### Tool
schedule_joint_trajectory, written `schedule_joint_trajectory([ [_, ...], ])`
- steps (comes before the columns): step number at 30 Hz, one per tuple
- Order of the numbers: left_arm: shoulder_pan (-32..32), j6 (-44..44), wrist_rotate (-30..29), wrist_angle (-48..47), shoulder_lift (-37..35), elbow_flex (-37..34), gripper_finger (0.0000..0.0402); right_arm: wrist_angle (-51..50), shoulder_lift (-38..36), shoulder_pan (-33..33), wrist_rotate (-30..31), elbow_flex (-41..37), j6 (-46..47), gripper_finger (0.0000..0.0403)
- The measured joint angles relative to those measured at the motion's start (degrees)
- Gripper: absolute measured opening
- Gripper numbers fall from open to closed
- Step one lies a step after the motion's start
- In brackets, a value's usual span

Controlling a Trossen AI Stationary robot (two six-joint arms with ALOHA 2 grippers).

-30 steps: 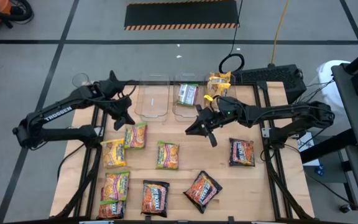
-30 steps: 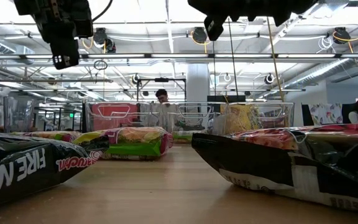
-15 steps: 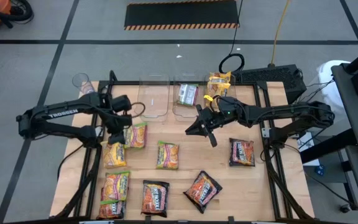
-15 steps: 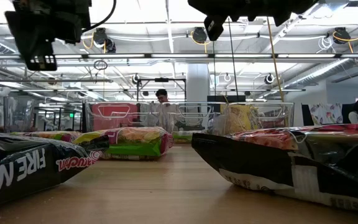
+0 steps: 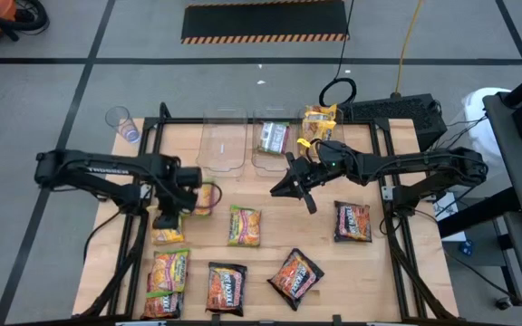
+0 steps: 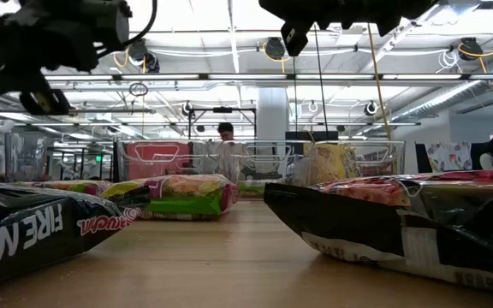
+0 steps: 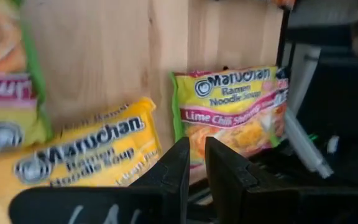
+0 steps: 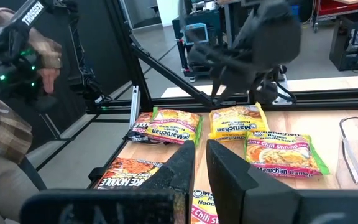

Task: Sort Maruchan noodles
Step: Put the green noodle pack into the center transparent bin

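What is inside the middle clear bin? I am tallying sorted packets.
One green-edged packet lies in the middle bin. Anything under it is covered from above.

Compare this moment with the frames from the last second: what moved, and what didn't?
The left gripper swung from beside the clear bins toward the near side and now hangs above the yellow packet, empty. The right gripper stayed mid-table, and every noodle packet kept its place.

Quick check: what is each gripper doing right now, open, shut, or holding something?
Left gripper: empty, fingers narrowly apart, above the yellow packet.
Right gripper: empty, fingers narrowly apart, over mid-table.
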Motion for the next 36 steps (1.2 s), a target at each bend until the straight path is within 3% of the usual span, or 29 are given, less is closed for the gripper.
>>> schedule_joint_trajectory([
  [8, -6.26, -2.75, 0.62, 17.0, 3.39, -5.6, 0.0056, -0.03, 0.0, 0.0, -0.02, 0.0, 0.0, 0.0038],
  [18, -11.9, -5.15, 3.16, 25.84, 8.47, -11.0, 0.0056, -0.29, 0.0, 0.0, -0.04, 0.0, 0.0, 0.0038],
  [25, -13.0, -5.35, 0.91, 34.8, 9.3, -13.39, 0.0056, -0.32, 0.0, 0.0, -0.04, 0.02, 0.0, 0.0038],
  [29, -12.96, -5.8, -2.11, 35.23, 9.3, -14.3, 0.0056, -0.37, 0.0, 0.0, -0.04, 0.02, 0.0, 0.0038],
  [36, -12.98, -9.01, -0.32, 35.15, 9.3, -16.16, 0.0056, -0.34, 0.0, 0.0, -0.04, 0.02, 0.0, 0.0038],
])
